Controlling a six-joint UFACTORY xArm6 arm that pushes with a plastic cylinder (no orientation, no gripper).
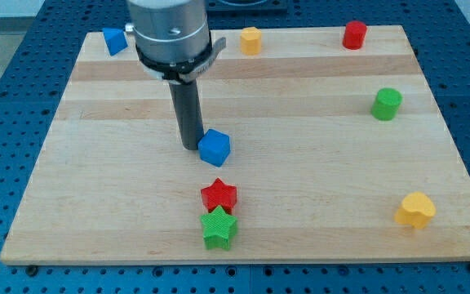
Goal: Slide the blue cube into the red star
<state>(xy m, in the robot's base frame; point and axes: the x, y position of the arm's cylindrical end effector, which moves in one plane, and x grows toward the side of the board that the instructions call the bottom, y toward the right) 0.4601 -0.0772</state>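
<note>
**Two blocks, one short gap**

You will find my tip (191, 146) touching the blue cube (215, 147) on its left side, near the middle of the tabletop (317, 196). Nearer to you, slightly right, the red star (219, 196) sits apart from the cube, with a green star (219, 229) pressed against its near edge. No jaws exist on this rod.

A robotics lab, by every sign. A pale wooden bench (317, 163) sits on a blue perforated plate (6, 98) with a regular grid of mounting holes, showing along all the frame's edges. A grey industrial arm housing (170, 33) descends from the upper centre of the frame.
</note>
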